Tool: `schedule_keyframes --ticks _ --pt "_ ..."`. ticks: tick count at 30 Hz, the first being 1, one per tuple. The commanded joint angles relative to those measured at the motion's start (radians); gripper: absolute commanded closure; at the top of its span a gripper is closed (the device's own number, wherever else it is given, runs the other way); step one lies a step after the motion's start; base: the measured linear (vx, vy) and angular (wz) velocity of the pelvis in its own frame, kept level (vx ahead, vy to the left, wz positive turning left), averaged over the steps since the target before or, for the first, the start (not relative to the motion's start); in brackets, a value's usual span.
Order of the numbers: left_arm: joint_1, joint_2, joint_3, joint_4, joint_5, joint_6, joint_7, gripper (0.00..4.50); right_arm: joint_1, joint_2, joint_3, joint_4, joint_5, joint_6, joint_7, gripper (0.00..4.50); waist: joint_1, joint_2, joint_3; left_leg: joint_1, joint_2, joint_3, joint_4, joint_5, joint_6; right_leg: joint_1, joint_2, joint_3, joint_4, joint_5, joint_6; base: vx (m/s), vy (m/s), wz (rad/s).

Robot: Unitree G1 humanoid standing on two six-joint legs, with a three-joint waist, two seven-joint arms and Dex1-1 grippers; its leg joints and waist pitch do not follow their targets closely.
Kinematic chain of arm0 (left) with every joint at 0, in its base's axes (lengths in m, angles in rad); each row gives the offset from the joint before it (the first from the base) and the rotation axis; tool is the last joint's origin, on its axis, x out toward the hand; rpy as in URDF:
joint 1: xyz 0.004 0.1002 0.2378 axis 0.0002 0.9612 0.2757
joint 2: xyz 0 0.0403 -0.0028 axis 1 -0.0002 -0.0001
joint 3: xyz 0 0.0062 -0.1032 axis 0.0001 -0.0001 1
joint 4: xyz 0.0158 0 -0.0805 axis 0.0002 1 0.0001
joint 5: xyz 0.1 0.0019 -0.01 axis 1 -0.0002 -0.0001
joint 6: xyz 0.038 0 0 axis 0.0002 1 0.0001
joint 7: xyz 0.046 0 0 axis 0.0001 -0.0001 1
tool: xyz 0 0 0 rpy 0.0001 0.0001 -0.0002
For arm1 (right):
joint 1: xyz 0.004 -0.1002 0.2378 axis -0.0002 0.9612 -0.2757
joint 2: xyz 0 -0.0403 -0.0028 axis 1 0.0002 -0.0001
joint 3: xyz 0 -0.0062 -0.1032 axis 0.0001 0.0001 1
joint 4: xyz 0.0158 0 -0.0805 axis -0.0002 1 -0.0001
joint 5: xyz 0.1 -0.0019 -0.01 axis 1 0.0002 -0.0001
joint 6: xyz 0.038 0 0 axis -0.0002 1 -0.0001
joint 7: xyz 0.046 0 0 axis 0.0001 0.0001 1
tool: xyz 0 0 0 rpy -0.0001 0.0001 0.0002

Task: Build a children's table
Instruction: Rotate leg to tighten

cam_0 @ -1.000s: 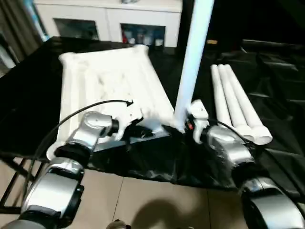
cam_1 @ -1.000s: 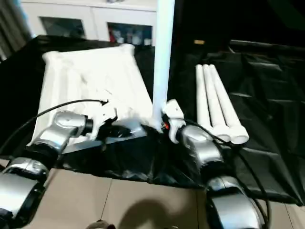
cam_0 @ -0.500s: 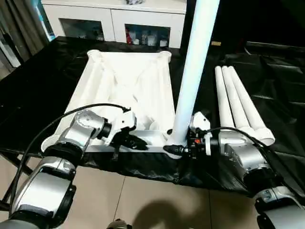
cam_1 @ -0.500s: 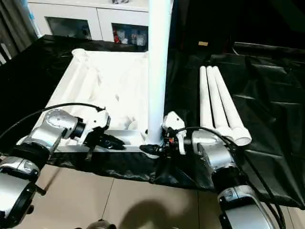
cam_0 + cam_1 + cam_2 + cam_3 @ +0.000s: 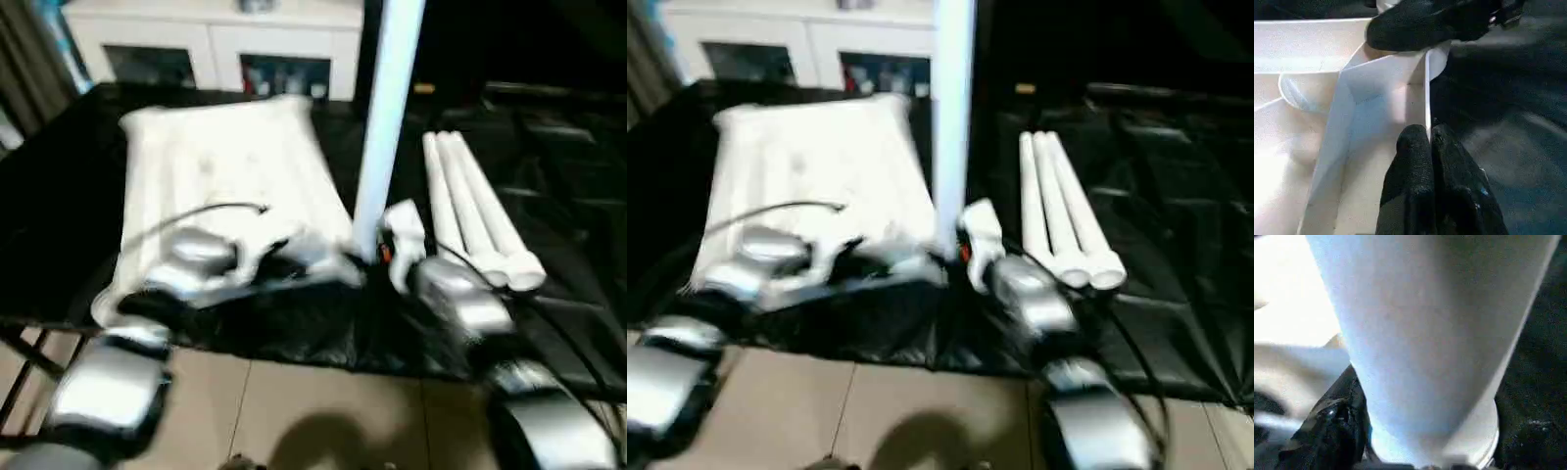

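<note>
The children's table top [image 5: 225, 166] lies ribbed side up on the black sheet. One white leg [image 5: 387, 108] stands upright at its near right corner socket [image 5: 1437, 58]. My right gripper [image 5: 370, 257] is closed around that leg's base, one black finger [image 5: 1327, 431] pressed against the tube [image 5: 1430, 333]. My left gripper [image 5: 1429, 134] is shut on the thin near rim of the top [image 5: 1426, 93], a little left of that corner. Three more legs [image 5: 470, 206] lie side by side to the right.
The black-sheeted work table [image 5: 59, 196] ends just in front of my arms, with tiled floor [image 5: 294, 411] below. A white glass-door cabinet [image 5: 216, 49] stands behind the table. The sheet is creased at the right [image 5: 1176, 215].
The whole picture has swung and blurred, so the camera moved. My right gripper's jaws have drawn in around the leg's base. The left gripper keeps its hold on the rim.
</note>
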Motion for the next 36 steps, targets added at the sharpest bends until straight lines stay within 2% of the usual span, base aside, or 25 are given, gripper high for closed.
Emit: schedule_keyframes --ticks 1,2,3,4,7,10,12,13,14,16,18,20,25,26,27,28,33,36 --pt "-0.010 -0.046 -0.011 -0.024 0.011 -0.004 0.051 4.50 -0.005 0.046 0.022 0.072 -0.038 -0.009 -0.057 1.74 0.002 -0.001 -0.071 0.008 0.040 -0.016 -0.068 -0.149 0.017 0.054 -0.097 0.056 -0.076 -0.183 -0.212 0.000 0.000 0.00" --pt "-0.010 -0.047 -0.012 -0.025 0.012 -0.005 0.053 4.50 -0.006 0.048 0.021 0.075 -0.038 -0.013 -0.059 1.74 0.003 -0.001 -0.073 0.007 0.041 -0.015 -0.067 -0.136 0.027 0.055 -0.096 0.055 -0.072 -0.147 -0.217 0.000 0.000 0.00" --pt "0.001 -0.054 -0.021 -0.028 0.015 -0.013 0.046 4.50 -0.014 0.053 0.011 0.087 -0.033 -0.038 -0.059 1.18 0.002 -0.001 -0.071 0.007 0.041 -0.015 -0.068 -0.134 0.031 0.055 -0.095 0.055 -0.072 -0.137 -0.219 0.000 0.000 0.00" --pt "0.003 -0.055 -0.023 -0.029 0.015 -0.013 0.045 4.50 -0.018 0.054 0.008 0.095 -0.032 -0.044 -0.062 1.04 0.003 0.000 -0.073 0.007 0.041 -0.014 -0.067 -0.131 0.040 0.056 -0.095 0.055 -0.070 -0.115 -0.225 0.000 0.000 0.00" --pt "0.007 -0.052 -0.026 -0.030 0.019 -0.021 0.042 4.50 -0.021 0.054 0.003 0.097 -0.024 -0.051 -0.049 0.84 0.002 0.001 -0.072 0.007 0.043 -0.015 -0.068 -0.139 0.049 0.057 -0.094 0.054 -0.069 -0.102 -0.234 0.000 0.000 0.00" --pt "0.024 -0.024 -0.045 -0.041 0.023 -0.064 -0.016 4.50 -0.041 0.036 -0.009 0.113 -0.006 -0.102 0.044 0.57 0.003 0.005 -0.071 0.007 0.044 -0.015 -0.067 -0.162 0.050 0.058 -0.097 0.054 -0.071 -0.120 -0.237 0.000 0.000 0.00" --pt "0.029 -0.007 -0.050 -0.042 0.020 -0.082 -0.061 4.50 -0.039 0.018 0.003 0.104 -0.008 -0.118 0.118 0.57 0.005 0.004 -0.073 0.003 0.044 -0.014 -0.066 -0.152 0.057 0.063 -0.094 0.052 -0.067 -0.096 -0.239 0.000 0.000 0.00" --pt "0.034 0.010 -0.055 -0.043 0.015 -0.104 -0.111 4.50 -0.028 -0.002 0.022 0.086 -0.011 -0.127 0.200 0.57 0.007 0.005 -0.074 0.003 0.045 -0.013 -0.064 -0.133 0.065 0.062 -0.092 0.052 -0.062 -0.060 -0.246 0.000 0.000 0.00" --pt "0.034 0.010 -0.055 -0.043 0.015 -0.104 -0.111 4.50 -0.028 -0.002 0.022 0.086 -0.011 -0.127 0.200 0.57 0.008 0.006 -0.076 0.002 0.047 -0.012 -0.062 -0.124 0.075 0.063 -0.093 0.050 -0.058 -0.031 -0.254 0.000 0.000 0.00" --pt "0.040 0.032 -0.057 -0.046 0.000 -0.119 -0.190 4.50 -0.002 -0.033 0.049 0.042 -0.003 -0.128 0.345 0.57 0.009 0.006 -0.076 0.002 0.046 -0.012 -0.061 -0.121 0.086 0.062 -0.092 0.049 -0.056 -0.011 -0.264 0.000 0.000 0.00" --pt "0.041 0.044 -0.055 -0.047 -0.009 -0.120 -0.233 4.50 0.016 -0.053 0.064 0.012 0.007 -0.122 0.434 0.57 0.011 0.005 -0.074 0.003 0.047 -0.011 -0.061 -0.132 0.098 0.063 -0.092 0.049 -0.058 -0.012 -0.267 0.000 0.000 0.00" --pt "0.038 0.068 -0.059 -0.040 -0.012 -0.131 -0.289 4.50 0.053 -0.095 0.102 -0.052 0.022 -0.096 0.583 0.57 0.014 0.006 -0.075 0.005 0.048 -0.012 -0.061 -0.143 0.105 0.062 -0.093 0.049 -0.059 -0.021 -0.270 0.000 0.000 0.00" --pt "0.031 0.102 -0.068 -0.020 -0.006 -0.157 -0.353 4.50 0.101 -0.155 0.153 -0.120 0.012 -0.086 0.759 0.57 0.028 0.003 -0.070 0.010 0.050 -0.012 -0.064 -0.176 0.082 0.058 -0.095 0.051 -0.069 -0.113 -0.255 0.000 0.000 0.00" --pt "0.029 0.108 -0.069 -0.016 -0.006 -0.158 -0.366 4.50 0.107 -0.165 0.157 -0.132 0.014 -0.075 0.787 0.83 0.029 0.004 -0.071 0.010 0.053 -0.013 -0.066 -0.172 0.079 0.058 -0.097 0.052 -0.069 -0.119 -0.253 0.000 0.000 0.00" --pt "0.029 0.109 -0.069 -0.016 -0.006 -0.158 -0.368 4.50 0.108 -0.166 0.158 -0.133 0.015 -0.074 0.789 0.90 0.030 0.004 -0.071 0.009 0.053 -0.014 -0.067 -0.169 0.076 0.058 -0.096 0.051 -0.068 -0.121 -0.253 0.000 0.000 0.00" --pt "0.026 0.122 -0.074 -0.015 -0.004 -0.162 -0.400 4.50 0.120 -0.184 0.163 -0.164 0.021 -0.051 0.827 0.90 0.029 0.009 -0.071 0.010 0.053 -0.014 -0.067 -0.173 0.072 0.057 -0.095 0.051 -0.070 -0.123 -0.251 0.000 0.000 0.00" --pt "0.021 0.135 -0.073 -0.008 -0.004 -0.169 -0.434 4.50 0.141 -0.207 0.170 -0.225 0.043 -0.001 0.884 1.32 0.031 0.007 -0.074 0.009 0.051 -0.014 -0.065 -0.155 0.077 0.059 -0.095 0.050 -0.065 -0.081 -0.259 0.000 0.000 0.00" --pt "0.021 0.137 -0.074 -0.004 -0.004 -0.169 -0.442 4.50 0.145 -0.205 0.170 -0.236 0.051 0.017 0.890 1.58 0.031 0.006 -0.073 0.009 0.052 -0.015 -0.066 -0.166 0.070 0.058 -0.096 0.050 -0.068 -0.108 -0.258 0.000 0.000 0.00"
